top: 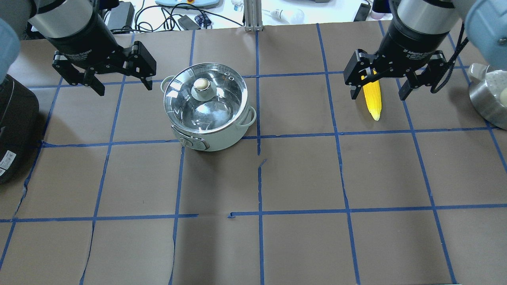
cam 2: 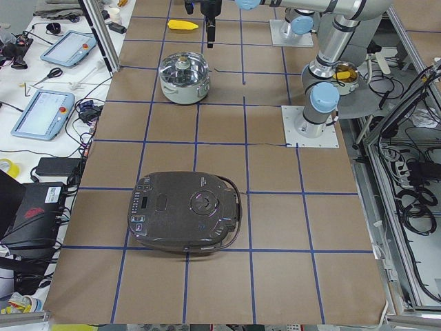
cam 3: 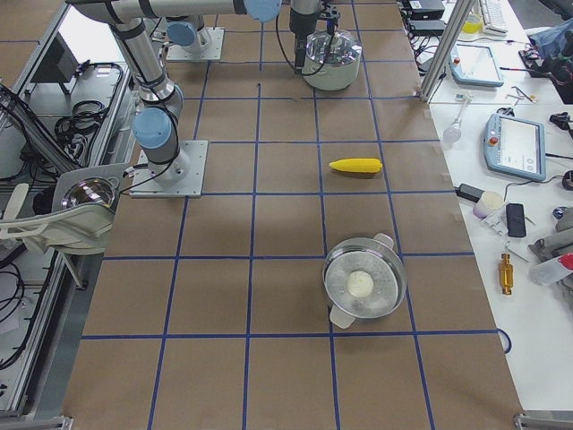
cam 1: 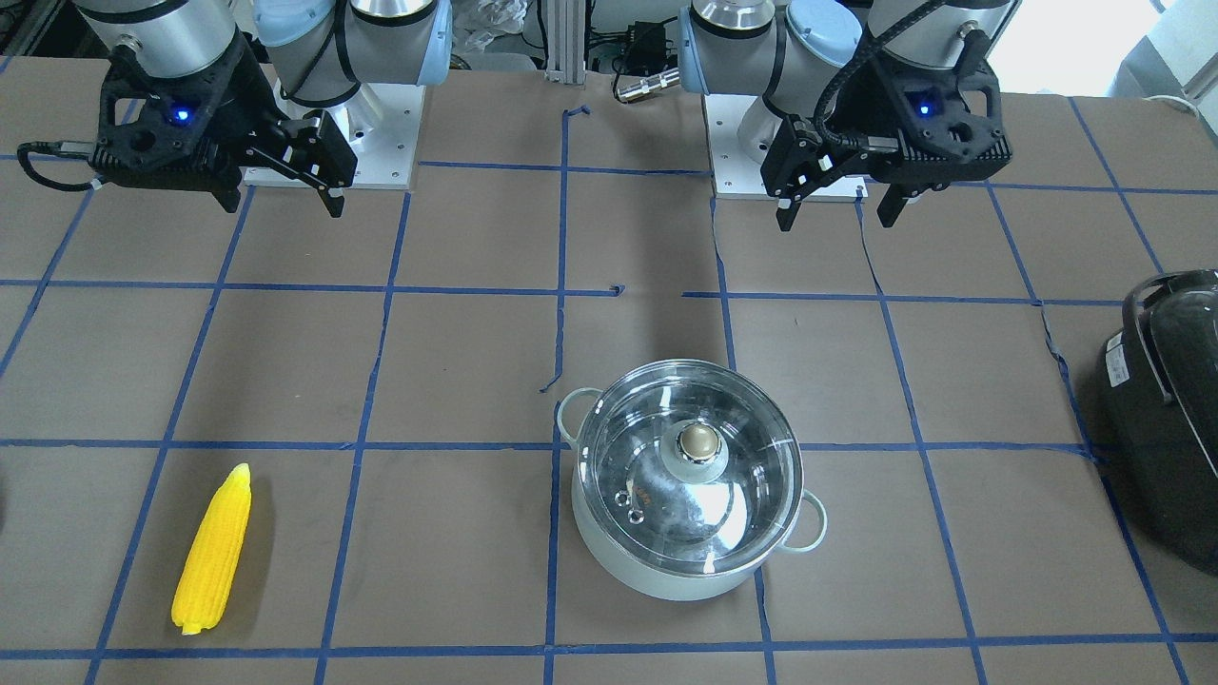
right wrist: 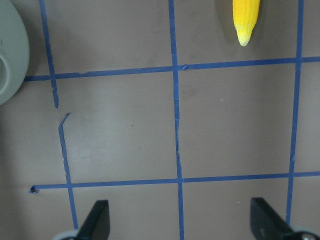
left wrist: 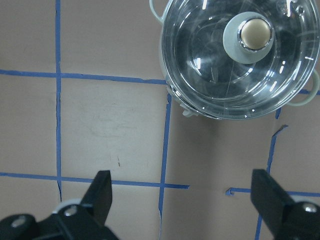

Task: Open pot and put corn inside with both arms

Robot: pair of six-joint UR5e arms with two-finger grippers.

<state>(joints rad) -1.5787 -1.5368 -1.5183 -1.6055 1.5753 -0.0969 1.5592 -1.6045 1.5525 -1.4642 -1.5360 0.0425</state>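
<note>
The pale mint pot (cam 1: pixel 666 561) stands mid-table with its glass lid (cam 1: pixel 752 447) on and the brass-coloured knob (cam 1: pixel 699 440) on top. It also shows in the overhead view (top: pixel 222 138) and the left wrist view (left wrist: pixel 240 60). The yellow corn (cam 1: pixel 214 552) lies flat on the table, apart from the pot, and shows in the overhead view (top: pixel 372 99) and the right wrist view (right wrist: pixel 246 17). My left gripper (top: pixel 124 89) is open and empty, held above the table beside the pot. My right gripper (top: pixel 379 97) is open and empty, held high over the table.
A large black appliance (top: pixel 16 126) sits at the table's end on my left side. A steel pot (cam 3: pixel 363 285) holding a white ball stands at the end on my right side. Blue tape lines grid the brown table (cam 1: pixel 457 362).
</note>
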